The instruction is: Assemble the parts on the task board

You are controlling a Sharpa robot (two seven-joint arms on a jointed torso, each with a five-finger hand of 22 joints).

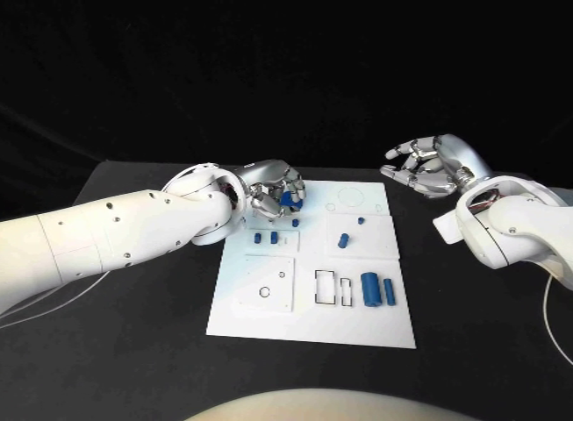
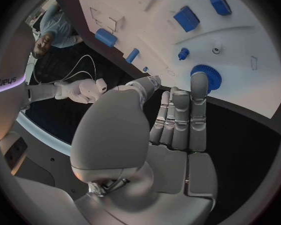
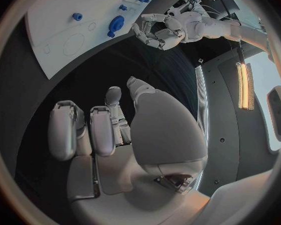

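Observation:
The white task board [image 1: 311, 311] lies mid-table. My left hand [image 1: 276, 196] hovers over its far left corner, fingers stretched out side by side and thumb apart. A blue gear [image 2: 208, 76] lies on the board just past those fingertips [image 2: 198, 87]; I cannot tell if they touch it. From the right wrist the gear [image 3: 116, 21] sits on the board [image 3: 65, 25] a little apart from the left hand [image 3: 157, 30]. My right hand [image 1: 432, 167] hangs beyond the board's far right corner, fingers loosely bent [image 3: 93, 130], holding nothing.
Small blue pieces [image 1: 265, 237] and pegs [image 1: 345, 239] lie in the board's middle. Two blue cylinders [image 1: 378, 291] stand beside rectangular slots [image 1: 326, 287] near the front. Blue blocks [image 2: 186, 18] and a cylinder [image 2: 105, 37] lie farther along the board. Black table [image 1: 489, 351] surrounds it.

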